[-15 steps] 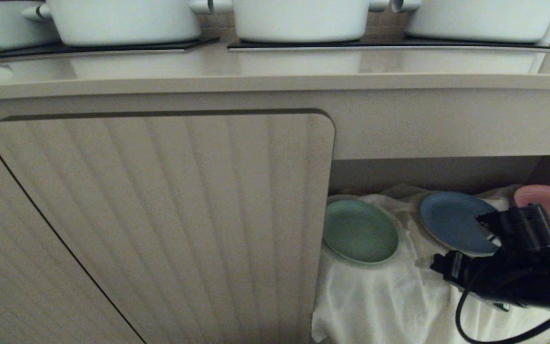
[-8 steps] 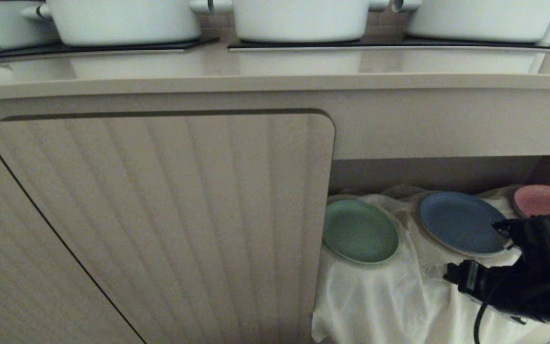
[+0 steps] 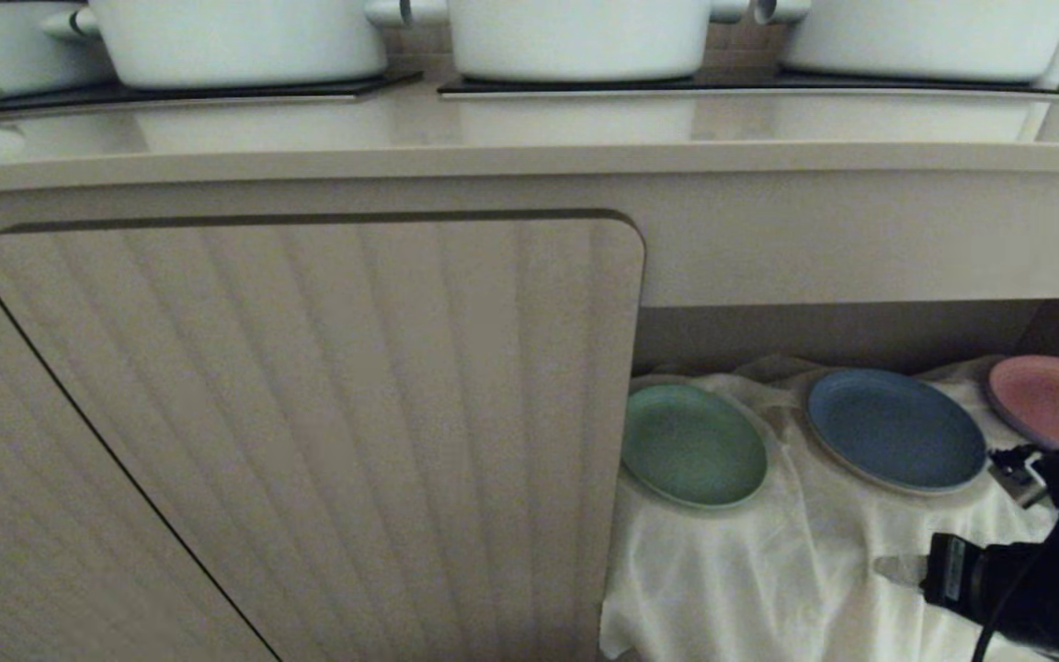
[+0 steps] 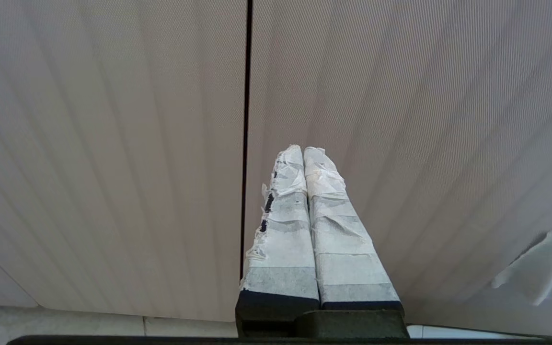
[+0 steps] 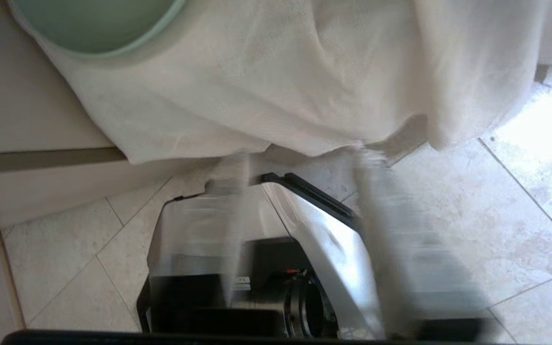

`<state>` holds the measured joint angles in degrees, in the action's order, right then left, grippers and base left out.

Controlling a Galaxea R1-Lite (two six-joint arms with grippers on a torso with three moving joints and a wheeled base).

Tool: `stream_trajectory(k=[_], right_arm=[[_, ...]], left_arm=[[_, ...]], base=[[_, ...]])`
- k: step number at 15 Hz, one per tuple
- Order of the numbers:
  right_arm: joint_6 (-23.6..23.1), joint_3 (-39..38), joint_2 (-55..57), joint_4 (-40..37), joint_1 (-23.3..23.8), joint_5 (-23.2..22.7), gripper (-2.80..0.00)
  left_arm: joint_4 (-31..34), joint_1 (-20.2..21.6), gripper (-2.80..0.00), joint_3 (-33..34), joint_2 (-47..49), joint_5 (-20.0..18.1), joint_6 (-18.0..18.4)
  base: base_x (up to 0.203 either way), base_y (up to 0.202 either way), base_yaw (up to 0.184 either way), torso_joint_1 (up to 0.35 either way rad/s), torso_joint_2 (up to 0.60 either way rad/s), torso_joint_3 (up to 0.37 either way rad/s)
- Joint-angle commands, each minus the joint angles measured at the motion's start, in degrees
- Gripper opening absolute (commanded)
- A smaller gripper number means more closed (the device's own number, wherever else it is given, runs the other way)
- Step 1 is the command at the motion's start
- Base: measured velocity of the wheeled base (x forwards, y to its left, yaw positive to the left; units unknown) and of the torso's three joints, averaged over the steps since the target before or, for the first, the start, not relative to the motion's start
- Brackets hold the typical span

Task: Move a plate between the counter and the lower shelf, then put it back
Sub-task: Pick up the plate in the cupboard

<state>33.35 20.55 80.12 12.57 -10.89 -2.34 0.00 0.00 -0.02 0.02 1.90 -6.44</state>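
The right gripper [image 5: 300, 163] holds nothing. Its two fingers look blurry with a gap between them, so they are apart, but how wide I cannot tell. It hangs low by the hanging white cloth [image 3: 768, 570]. The green plate [image 3: 693, 445] lies on the lower shelf [image 3: 824, 331], beside a blue plate [image 3: 895, 428] and a pink plate [image 3: 1053, 399]. The left gripper [image 4: 304, 153] rests shut by the cupboard door [image 3: 309, 414]. The plate looks set down; the right gripper is pulling away.

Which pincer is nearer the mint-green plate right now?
Right. The right pincer hangs off the cloth's front edge, right of the plate. The left pincer faces the ribbed cabinet door, no plate in its view.
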Motion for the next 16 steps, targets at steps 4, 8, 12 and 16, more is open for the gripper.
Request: stream_trajectory(k=[4,8,12,16], right_arm=[[0.16,-1.81,-6.96,-3.13,-0.01,0.13,-2.80],[-1.04,-1.85,-12.29,-6.79,1.26,0.48,-2.80],[-14.29,-4.30,-18.64,-6.89,8.86,0.47,-2.80],[-20.34,-6.85,-27.06,-6.95,11.17,3.23,-2.80]], left_arm=[[0.00,0.00,-2.80,0.00,-0.02,0.03,0.02],[0.00,0.00,-2.80,0.02,-0.02,0.03,-0.02],[0.00,0.00,-2.80,0.02,-0.02,0.03,-0.07],[0.00,0.00,-2.80,-0.05,-0.02,0.03,0.01]], base=[[0.000,0.000,0.000,0.000,0.00,0.000],[0.000,0.000,0.000,0.000,0.00,0.000],[0.000,0.000,0.000,0.000,0.00,0.000],[0.000,0.000,0.000,0.000,0.00,0.000]])
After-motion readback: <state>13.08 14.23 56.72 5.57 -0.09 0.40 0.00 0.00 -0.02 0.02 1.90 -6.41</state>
